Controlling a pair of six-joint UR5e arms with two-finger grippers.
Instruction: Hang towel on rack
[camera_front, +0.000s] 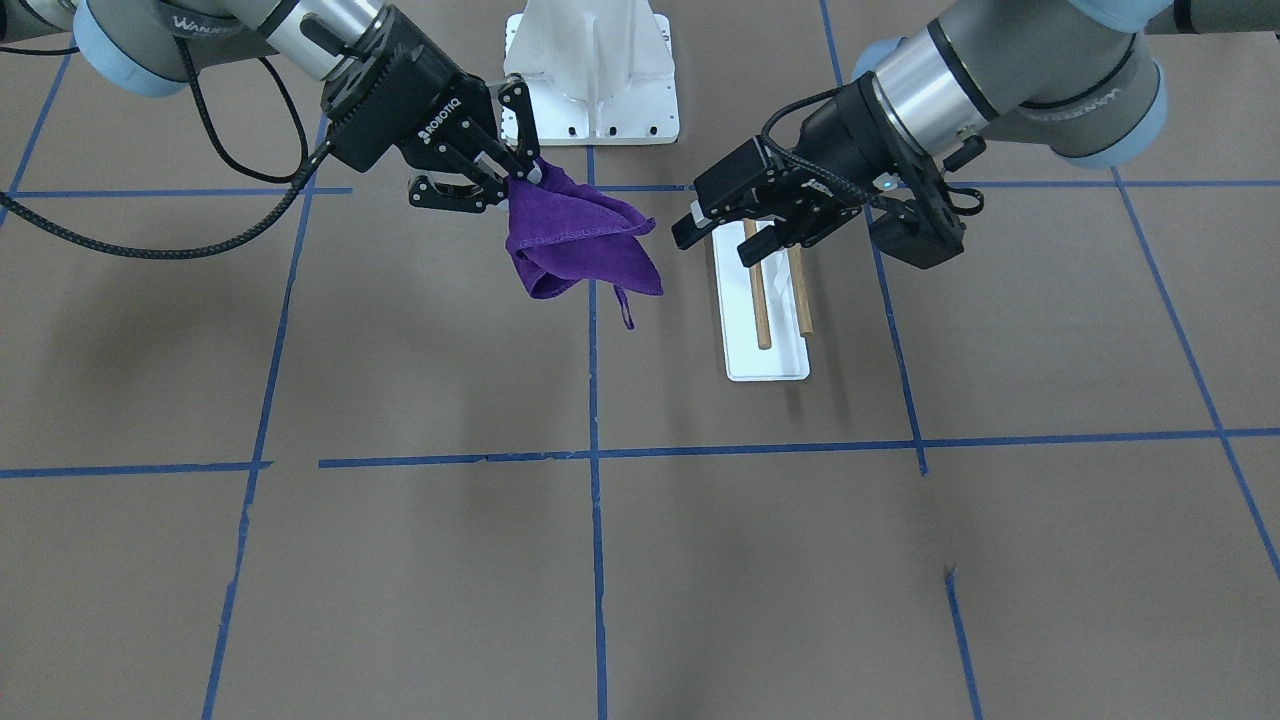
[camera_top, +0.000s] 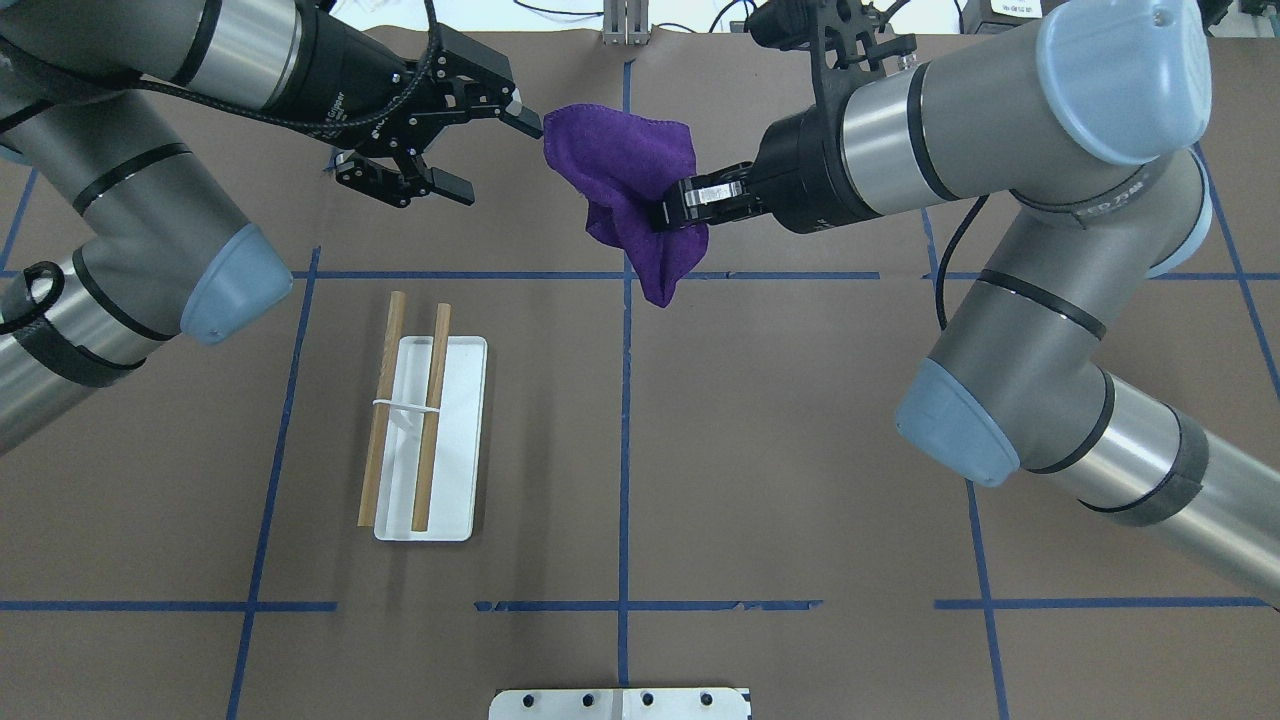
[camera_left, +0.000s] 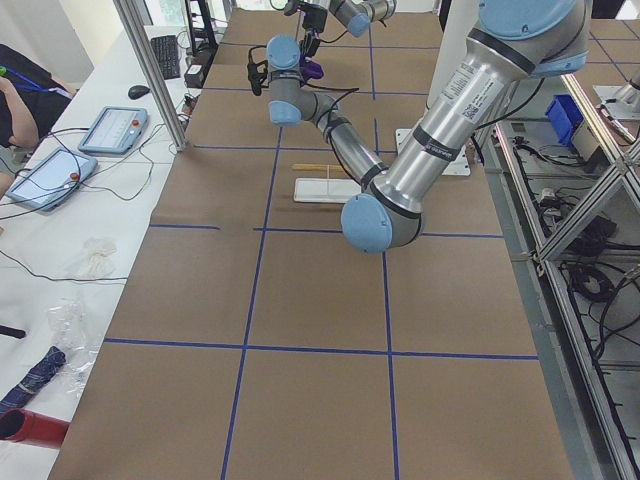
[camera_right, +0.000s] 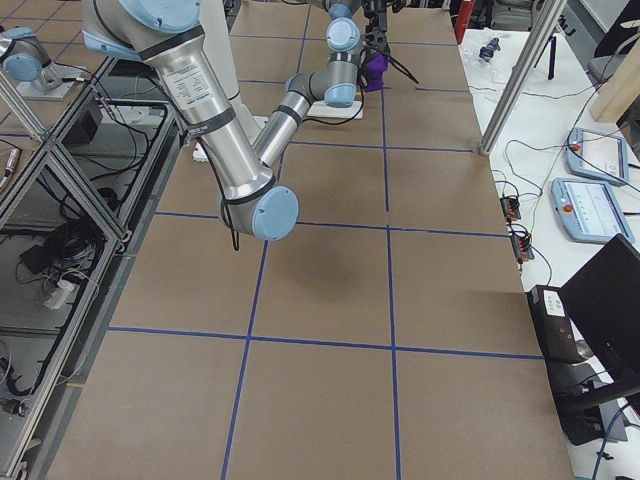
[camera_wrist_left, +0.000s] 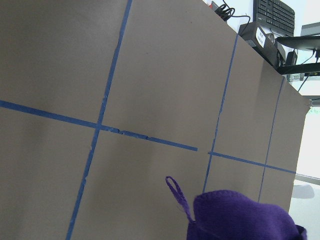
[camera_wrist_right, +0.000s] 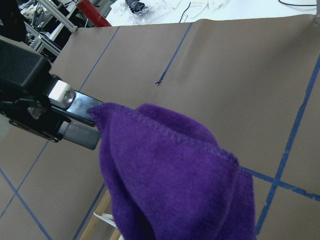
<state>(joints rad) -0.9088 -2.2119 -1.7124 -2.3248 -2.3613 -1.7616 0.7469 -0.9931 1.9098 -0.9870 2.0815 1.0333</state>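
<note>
Progress: lifted, unhung. Beyond the rack (camera_top: 455, 440), the left claw (camera_top: 496, 158) spreads empty at the edge of the towel (camera_top: 625, 160); the towel dangles airborne beyond and right of the rack, pinched in the right claw (camera_top: 672, 212). Draping over the rods (camera_top: 432, 415) remains.

The towel (camera_top: 625, 170) is purple cloth: soft, napped and matt, with a stitched hem. The table (camera_top: 800, 450) is covered in matt brown paper, crossed by strips of blue tape (camera_top: 625, 420). The rack (camera_top: 462, 450) has a smooth white base, plastic by the look of it, and two bare pale wooden rods (camera_top: 432, 420). The left arm (camera_top: 130, 200) and right arm (camera_top: 1010, 340) are satin grey metal with pale blue caps; the left gripper (camera_top: 495, 155) and right gripper (camera_top: 668, 215) are matt black.
</note>
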